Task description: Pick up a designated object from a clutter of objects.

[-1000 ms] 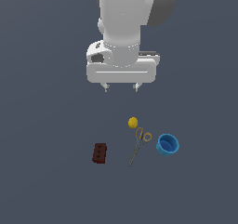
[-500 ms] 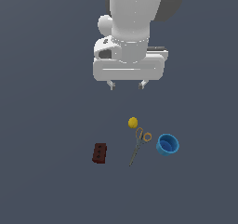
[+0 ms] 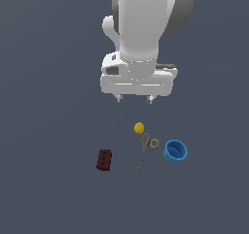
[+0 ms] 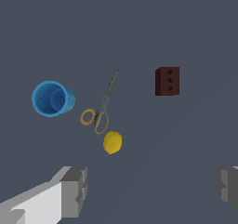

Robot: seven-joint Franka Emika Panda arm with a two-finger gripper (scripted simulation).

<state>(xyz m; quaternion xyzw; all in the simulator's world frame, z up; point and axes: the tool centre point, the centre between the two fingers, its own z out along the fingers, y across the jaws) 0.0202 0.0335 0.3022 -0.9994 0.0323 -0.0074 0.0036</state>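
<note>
So the gripper (image 3: 134,100) hangs up above the whole group with its two fingers spread wide and nothing between them. In the wrist view both fingertips (image 4: 74,190) sit well apart at the near edge of the shot, with only bare floor in the gap.

Nearest to the gripper is the little yellow ball (image 3: 139,128), sitting just beside the handle end of the scissors (image 3: 145,152). Can't tell if they actually touch, but it's close.

The scissors lie flat on the dark grey floor (image 3: 48,189), roughly in the middle of the group. The long axis runs on a diagonal: the yellow-orange loop handles are at the end nearer the ball and gripper, and the thin grey blades point away from the arm, slanting a bit toward the exterior view's left. The blades look closed into one thin line.

The blue cup (image 3: 175,151) stands upright with its mouth up, near the handles on the exterior view's right, with a clear strip of floor between. The dark red brick (image 3: 104,159) with three holes is on the other side, well apart from the blades.

Space-wise, the blade half has open floor on both sides and past the tip. The handle end is the crowded bit, with the ball and cup both near it.
</note>
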